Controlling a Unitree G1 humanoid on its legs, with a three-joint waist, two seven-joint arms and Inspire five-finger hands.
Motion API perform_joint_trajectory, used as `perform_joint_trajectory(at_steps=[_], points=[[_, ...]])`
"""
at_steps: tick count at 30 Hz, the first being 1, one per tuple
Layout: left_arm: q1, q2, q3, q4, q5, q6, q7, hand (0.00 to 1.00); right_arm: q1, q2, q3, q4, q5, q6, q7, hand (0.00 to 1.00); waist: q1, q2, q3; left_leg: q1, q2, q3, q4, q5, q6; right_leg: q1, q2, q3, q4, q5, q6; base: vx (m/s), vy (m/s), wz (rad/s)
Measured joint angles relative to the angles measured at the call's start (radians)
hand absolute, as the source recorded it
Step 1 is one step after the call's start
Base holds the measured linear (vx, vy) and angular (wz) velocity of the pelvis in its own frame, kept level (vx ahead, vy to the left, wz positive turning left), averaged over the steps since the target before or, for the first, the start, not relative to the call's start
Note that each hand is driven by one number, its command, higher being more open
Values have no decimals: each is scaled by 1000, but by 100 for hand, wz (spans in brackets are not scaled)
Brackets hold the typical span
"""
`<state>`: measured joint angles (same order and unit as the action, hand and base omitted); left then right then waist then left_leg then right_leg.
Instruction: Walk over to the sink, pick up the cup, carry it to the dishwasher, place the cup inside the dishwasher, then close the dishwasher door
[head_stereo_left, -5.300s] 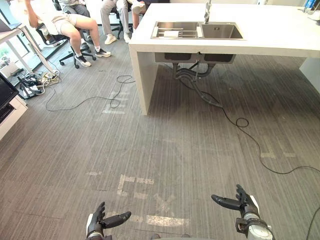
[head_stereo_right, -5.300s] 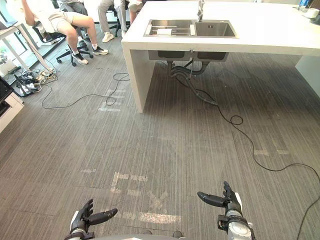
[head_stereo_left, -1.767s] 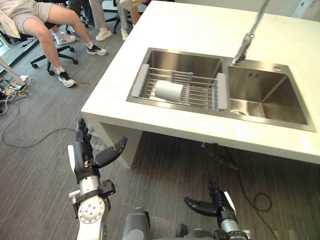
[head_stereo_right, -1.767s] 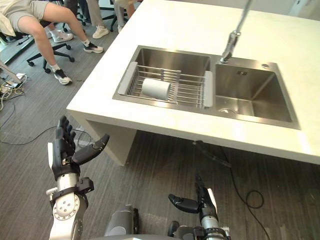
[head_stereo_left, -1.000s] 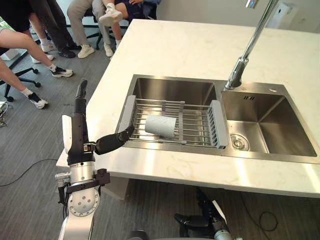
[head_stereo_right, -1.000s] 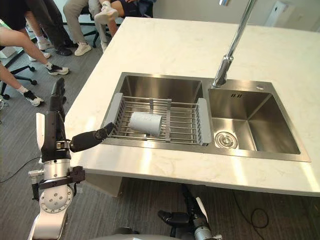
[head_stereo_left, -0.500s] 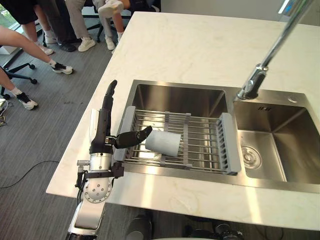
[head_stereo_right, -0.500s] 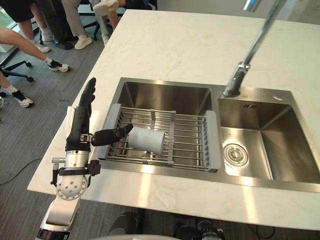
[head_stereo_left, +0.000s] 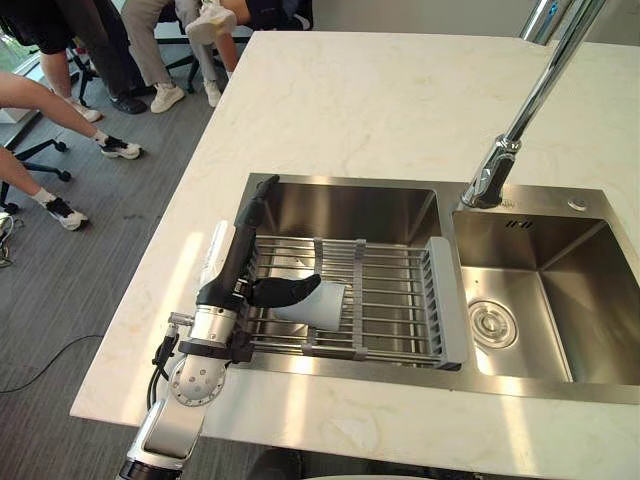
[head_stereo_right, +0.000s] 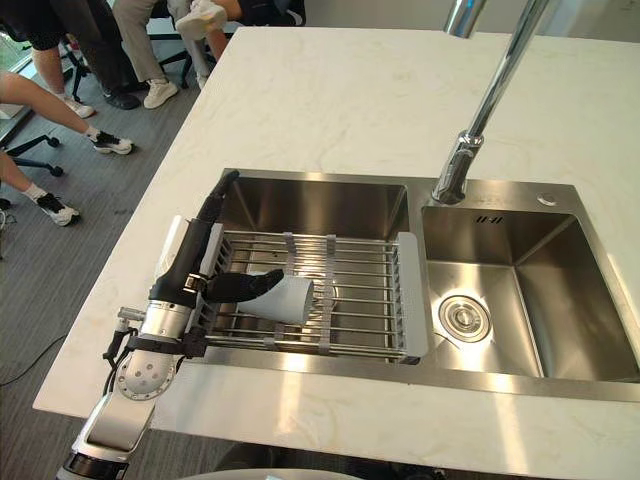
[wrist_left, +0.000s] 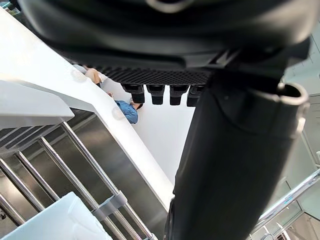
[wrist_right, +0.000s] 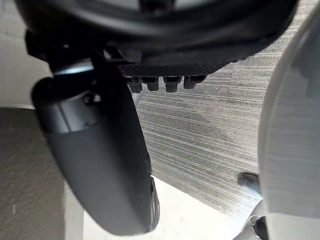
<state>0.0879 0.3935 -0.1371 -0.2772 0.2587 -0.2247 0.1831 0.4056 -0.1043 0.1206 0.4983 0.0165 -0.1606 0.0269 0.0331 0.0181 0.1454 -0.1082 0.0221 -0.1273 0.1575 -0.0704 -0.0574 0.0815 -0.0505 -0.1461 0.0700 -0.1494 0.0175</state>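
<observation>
**Friend:** What is your left hand doing?

**Me:** My left hand (head_stereo_left: 235, 262) is wide open. Its fingers (head_stereo_left: 258, 205) point straight out over the rack (head_stereo_left: 400, 300). My thumb (head_stereo_left: 285, 291) reaches sideways across the top of the cup (head_stereo_left: 325, 308). I cannot tell if it touches the cup. I have not got a grip on anything.

**Friend:** How many cups are there?

**Me:** One. It is white, and it lies on its side on the rack, right by my thumb.

**Friend:** Where is the rack?

**Me:** It is in the sink (head_stereo_left: 450, 366). The sink has two bowls. The one rack sits across the left bowl, with the cup on it. The right bowl has one round drain (head_stereo_left: 492, 325) in its bottom. One tall tap (head_stereo_left: 500, 165) stands behind, between the two bowls.

**Friend:** And your other hand?

**Me:** My right hand (wrist_right: 160, 50) hangs low over the grey floor (wrist_right: 200, 140). Its fingers are loose and hold nothing.

**Friend:** What is further out?

**Me:** A white counter (head_stereo_left: 380, 100) goes all round the sink. Past its far left corner I see people's legs and a shoe (head_stereo_left: 160, 97).
</observation>
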Motion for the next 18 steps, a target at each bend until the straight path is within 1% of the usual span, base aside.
perform_joint_trajectory(at_steps=[4, 8, 11, 14, 18], points=[[7, 25, 0, 2, 0, 0, -18, 100, -1, -1, -1, 14, 0, 0, -2, 100, 2, -2, -22, 0, 0, -10, -25, 23, -1, -9, 1, -8, 0, 7, -5, -67, 11, 7], [17, 44, 0, 11, 17, 0, -20, 100, -4, 8, -2, 34, 0, -3, -16, 100, 3, -17, -34, 2, -2, -24, -77, 67, 1, -28, -1, -20, 0, 19, -4, -108, 32, 10], [20, 71, 0, 25, 19, 0, -20, 100, -2, 12, -10, 35, 0, -3, -26, 100, 7, -21, -36, 6, -3, -27, -103, 90, 3, -34, -2, -21, -3, 27, -1, -76, 30, 4], [20, 89, 1, 36, 40, 0, -21, 100, -1, 19, -24, 35, 0, -3, -33, 100, 8, -21, -37, 14, -4, -29, -121, 105, 4, -34, -1, -23, -4, 32, 2, -51, 18, 2], [20, 110, 1, 38, 91, 0, -32, 100, 1, 25, -34, 35, -2, -3, -36, 100, 8, -20, -37, 11, -7, -38, -122, 108, 4, -32, -1, -30, -3, 34, 3, -17, 9, 5]])
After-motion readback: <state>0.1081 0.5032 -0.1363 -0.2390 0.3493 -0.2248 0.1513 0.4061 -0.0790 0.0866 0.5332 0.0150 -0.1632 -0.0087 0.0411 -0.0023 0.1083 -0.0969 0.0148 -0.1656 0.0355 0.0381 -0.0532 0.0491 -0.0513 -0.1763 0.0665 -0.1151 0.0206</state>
